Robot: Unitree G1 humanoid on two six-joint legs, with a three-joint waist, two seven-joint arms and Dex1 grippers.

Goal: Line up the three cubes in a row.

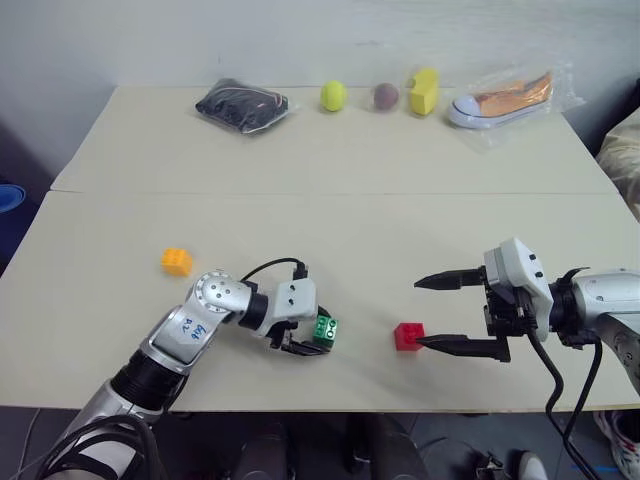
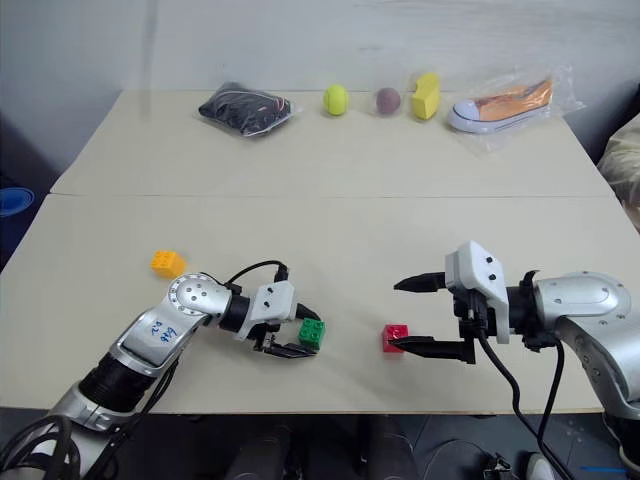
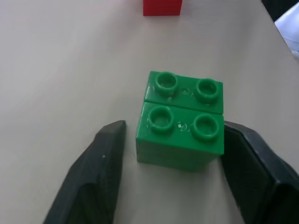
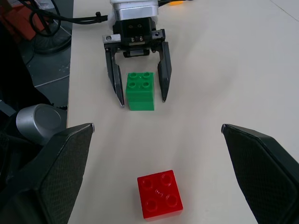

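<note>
On the beige table (image 1: 330, 180), the green brick (image 4: 140, 90) is flanked by the parted left gripper (image 4: 138, 84); the red brick (image 4: 160, 194) lies before the wide-open right gripper (image 1: 437, 313). Light, rigid, slippery plastic is best gripped by its flat sides.

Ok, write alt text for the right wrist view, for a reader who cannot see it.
A red cube sits on the beige table between the right claw's wide-open black fingers. Beyond it, the left claw faces the camera with its fingers open on either side of a green cube, a narrow gap showing on each side.
</note>
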